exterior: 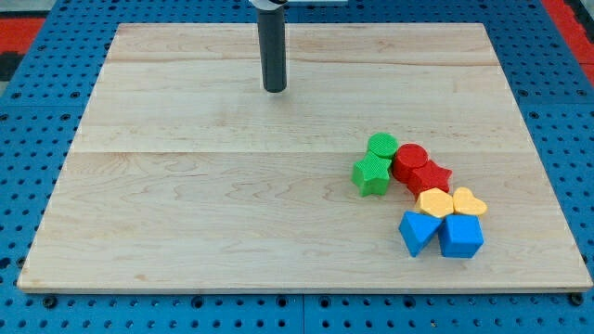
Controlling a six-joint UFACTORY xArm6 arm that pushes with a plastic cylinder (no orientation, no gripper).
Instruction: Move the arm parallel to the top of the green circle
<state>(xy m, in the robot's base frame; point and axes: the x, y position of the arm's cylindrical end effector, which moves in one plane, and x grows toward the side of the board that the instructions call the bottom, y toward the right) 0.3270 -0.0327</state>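
The green circle (381,146) lies on the wooden board at the view's right of centre, at the top left of a cluster of blocks. A green star (371,174) touches it just below. My tip (275,90) stands on the board well to the view's upper left of the green circle, apart from every block.
The cluster also holds a red circle (409,160), a red star-like block (431,176), a yellow hexagon-like block (434,201), a yellow heart (469,201), a blue triangle-like block (417,231) and a blue cube (460,236). The wooden board (186,186) lies on a blue pegboard.
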